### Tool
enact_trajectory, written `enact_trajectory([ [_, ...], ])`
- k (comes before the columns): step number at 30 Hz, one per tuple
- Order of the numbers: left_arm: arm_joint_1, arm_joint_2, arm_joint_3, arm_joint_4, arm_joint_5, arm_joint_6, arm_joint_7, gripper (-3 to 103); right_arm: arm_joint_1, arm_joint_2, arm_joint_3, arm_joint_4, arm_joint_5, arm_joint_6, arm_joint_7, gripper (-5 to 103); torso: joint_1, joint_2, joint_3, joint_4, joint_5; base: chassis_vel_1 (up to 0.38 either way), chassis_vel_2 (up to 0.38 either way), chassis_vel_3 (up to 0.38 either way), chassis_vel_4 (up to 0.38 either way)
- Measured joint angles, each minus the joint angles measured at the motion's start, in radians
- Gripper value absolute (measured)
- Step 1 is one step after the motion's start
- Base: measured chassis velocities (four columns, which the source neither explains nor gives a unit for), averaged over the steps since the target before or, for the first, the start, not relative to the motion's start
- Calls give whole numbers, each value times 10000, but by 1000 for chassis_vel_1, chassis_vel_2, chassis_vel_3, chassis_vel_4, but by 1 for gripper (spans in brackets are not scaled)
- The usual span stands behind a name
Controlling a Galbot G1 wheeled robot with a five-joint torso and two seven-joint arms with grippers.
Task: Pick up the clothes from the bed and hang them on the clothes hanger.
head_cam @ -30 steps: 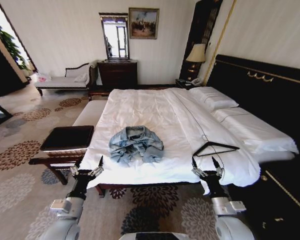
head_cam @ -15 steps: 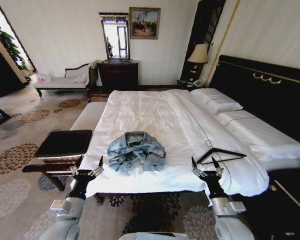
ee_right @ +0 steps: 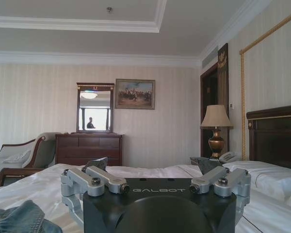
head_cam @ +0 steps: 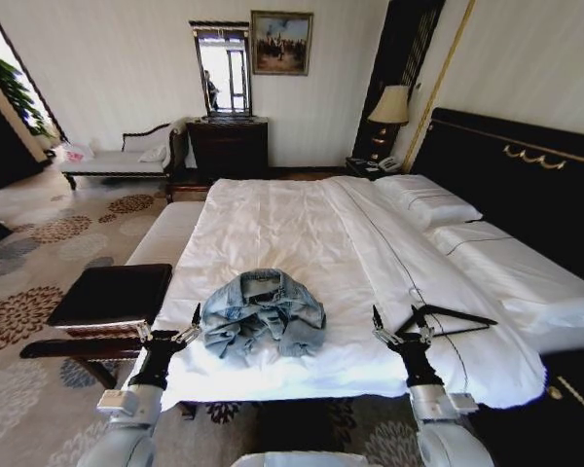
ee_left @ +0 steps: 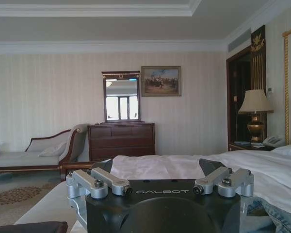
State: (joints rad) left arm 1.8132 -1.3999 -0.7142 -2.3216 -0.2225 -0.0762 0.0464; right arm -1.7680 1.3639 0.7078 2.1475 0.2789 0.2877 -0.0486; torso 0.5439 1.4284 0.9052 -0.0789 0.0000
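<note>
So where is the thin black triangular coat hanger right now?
In the head view, the thin black triangular coat hanger lies on the bed's white quilt, just beyond the right end effector.

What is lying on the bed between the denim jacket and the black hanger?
In the head view, only bare white quilt lies between the denim jacket and the black hanger.

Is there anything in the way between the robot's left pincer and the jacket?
Nothing visible. The left pincer is open at the bed's near edge, with bare white quilt between it and the denim jacket.
</note>
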Motion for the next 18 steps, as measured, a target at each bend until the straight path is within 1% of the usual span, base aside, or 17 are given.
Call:
enact_trajectory([
  [5,-18,0,1,42,5,-4,11,100,25,29,-33,-54,-3,24,1,100,-1,1,-1,0,0,-150,124,154,-107],
  [10,-41,-2,8,91,15,-9,15,100,41,45,-68,-111,-33,51,-6,100,-1,0,0,0,0,-146,69,153,-84],
  [16,-56,-3,14,114,19,-24,16,100,50,45,-75,-126,-37,94,-19,100,1,-1,0,1,-1,-115,20,115,-21],
  [18,-65,-4,21,133,25,-29,16,100,55,46,-101,-164,5,218,-81,100,1,-1,0,1,2,-57,-10,80,19],
])
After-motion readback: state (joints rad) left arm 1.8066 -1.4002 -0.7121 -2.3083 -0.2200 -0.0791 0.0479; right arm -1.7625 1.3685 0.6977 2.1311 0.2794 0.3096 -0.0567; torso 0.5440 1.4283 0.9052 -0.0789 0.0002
